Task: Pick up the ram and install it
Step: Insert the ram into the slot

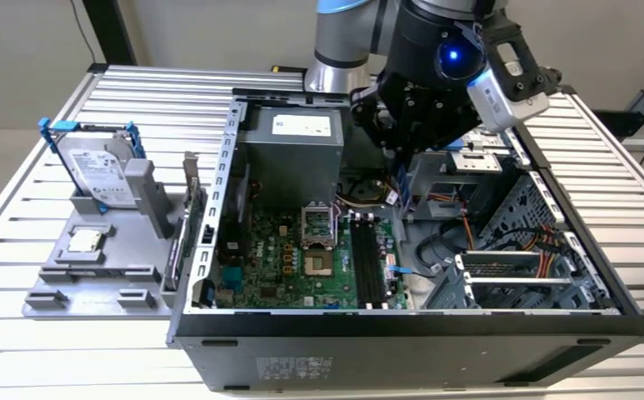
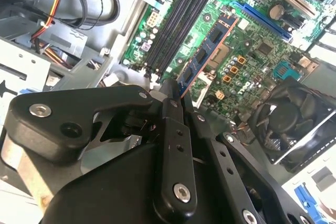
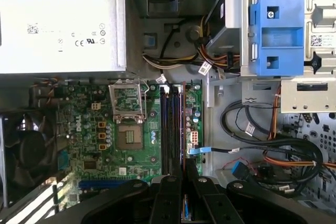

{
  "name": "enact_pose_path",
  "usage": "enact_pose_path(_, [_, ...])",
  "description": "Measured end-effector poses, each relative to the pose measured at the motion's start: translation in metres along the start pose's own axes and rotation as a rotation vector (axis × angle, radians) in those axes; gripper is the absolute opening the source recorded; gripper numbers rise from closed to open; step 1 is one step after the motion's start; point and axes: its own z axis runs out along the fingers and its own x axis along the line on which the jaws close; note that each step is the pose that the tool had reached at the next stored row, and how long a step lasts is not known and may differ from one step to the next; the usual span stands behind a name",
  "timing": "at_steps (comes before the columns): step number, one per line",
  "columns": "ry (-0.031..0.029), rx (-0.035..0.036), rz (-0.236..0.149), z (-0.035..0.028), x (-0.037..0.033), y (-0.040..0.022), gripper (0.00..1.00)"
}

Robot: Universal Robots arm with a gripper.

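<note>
Exterior view first, from its left: a silver hard drive (image 1: 97,171) in blue brackets stands on a grey holder on our slatted metal surface (image 1: 22,242), set apart from the open case (image 1: 411,329). Above the green motherboard (image 1: 288,258), our tool (image 2: 176,95) clamps the ram (image 2: 206,53), a thin bluish stick held edge-down, near the black slots (image 2: 176,22).
</note>
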Motion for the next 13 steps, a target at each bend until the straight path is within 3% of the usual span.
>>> enact_pose_path(13, [0.0,0.0006,0.0,0.0053,0.0,0.0,0.0])
